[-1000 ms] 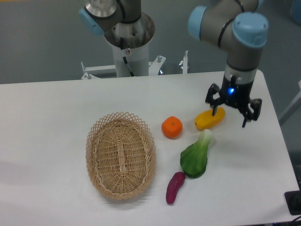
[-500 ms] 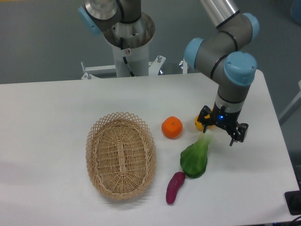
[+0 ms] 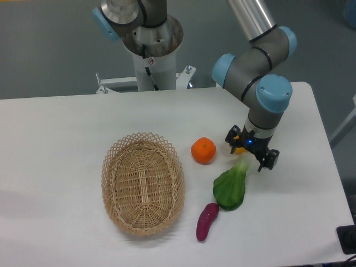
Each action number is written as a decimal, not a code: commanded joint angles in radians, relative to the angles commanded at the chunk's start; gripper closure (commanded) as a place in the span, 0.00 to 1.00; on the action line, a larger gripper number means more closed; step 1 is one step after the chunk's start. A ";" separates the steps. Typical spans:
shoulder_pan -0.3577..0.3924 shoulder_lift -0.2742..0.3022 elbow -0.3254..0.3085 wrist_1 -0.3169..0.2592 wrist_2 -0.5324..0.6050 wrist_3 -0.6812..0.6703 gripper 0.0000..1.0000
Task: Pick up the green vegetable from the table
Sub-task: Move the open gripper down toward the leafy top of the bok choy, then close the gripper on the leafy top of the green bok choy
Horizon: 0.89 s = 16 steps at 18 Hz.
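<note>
Green vegetable (image 3: 230, 188) lies on the table (image 3: 67, 128) toward its right edge, pale stem up under the gripper (image 3: 251, 152), whose fingers hang spread and empty just above that stem. To grip well, I judge it should settle straight down so the fingers straddle the narrow stem, clear of the yellow vegetable (image 3: 240, 149) hidden mostly behind it. Bare tabletop runs out to the right edge, while the orange (image 3: 203, 150), eggplant (image 3: 207, 221) and basket (image 3: 143, 183) crowd the left side

One basket (image 3: 143, 183), four toy foods.
</note>
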 joint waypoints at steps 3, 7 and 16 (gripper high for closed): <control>-0.008 -0.014 -0.011 0.003 0.002 -0.008 0.00; -0.011 -0.026 -0.014 0.020 0.003 -0.006 0.00; -0.026 -0.045 -0.018 0.072 0.071 -0.067 0.32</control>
